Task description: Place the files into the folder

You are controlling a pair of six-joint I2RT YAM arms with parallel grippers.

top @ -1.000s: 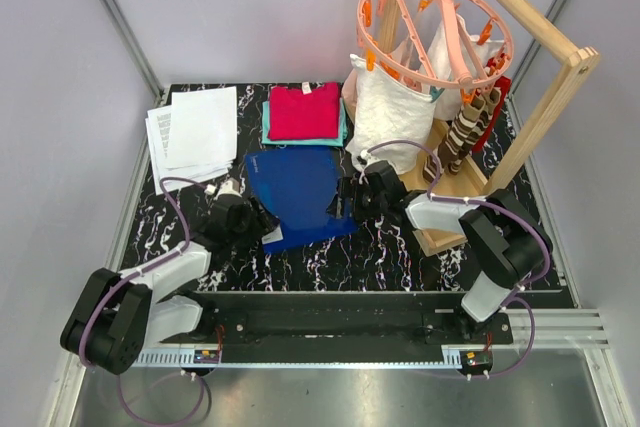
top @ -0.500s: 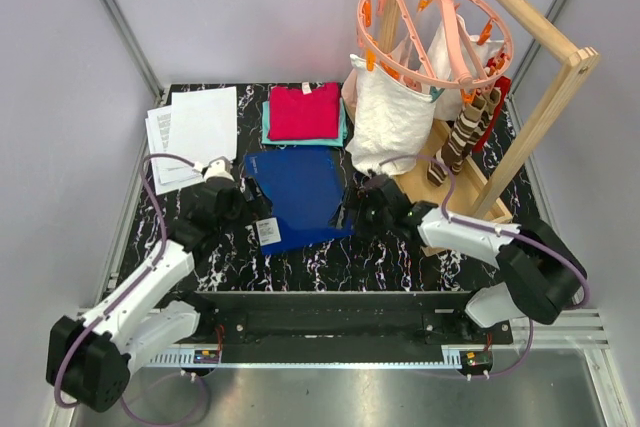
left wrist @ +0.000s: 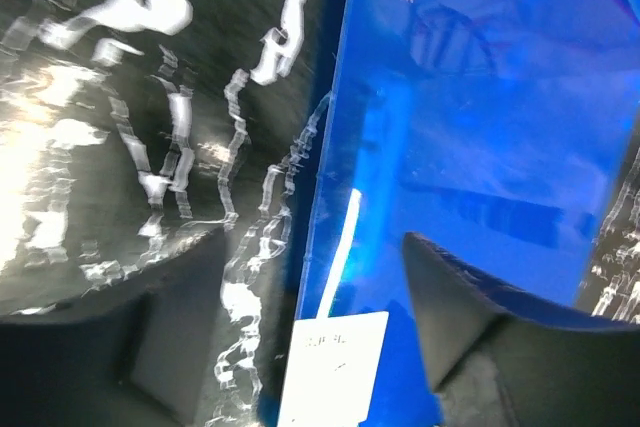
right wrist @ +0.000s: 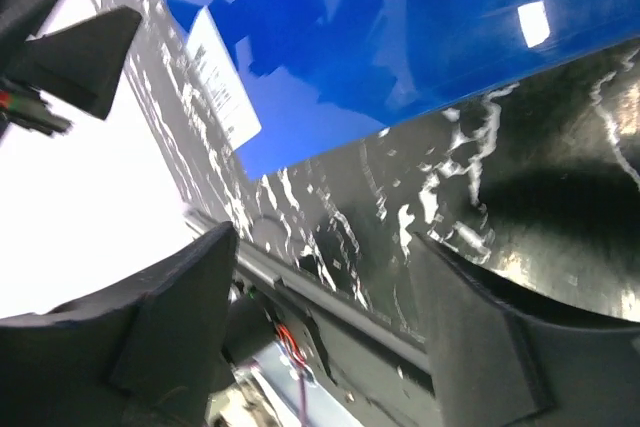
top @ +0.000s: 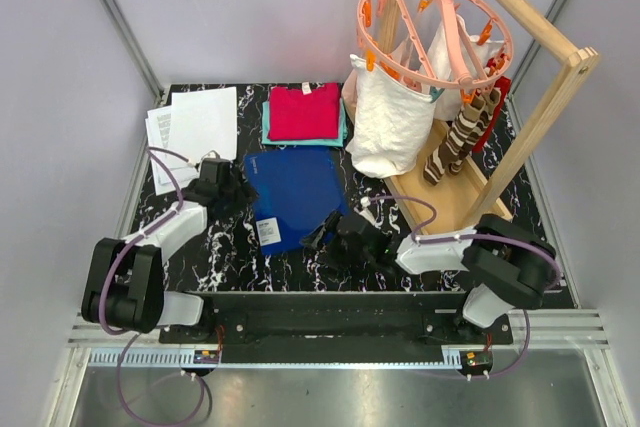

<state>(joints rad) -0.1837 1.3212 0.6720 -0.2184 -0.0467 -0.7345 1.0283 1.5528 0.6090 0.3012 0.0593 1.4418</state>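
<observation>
While both sets of jaws stand wide and empty, the folder [top: 297, 195] lies flat on the tabletop [top: 290, 269].
Left jaws at its left edge, right jaws at its near edge; files [top: 195, 127] stacked apart, rear-left.

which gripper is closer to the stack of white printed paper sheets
Left. The left gripper sits by the near right corner of the white paper sheets, at the blue plastic folder's left edge. The right gripper is farther off at the folder's near edge.
</observation>
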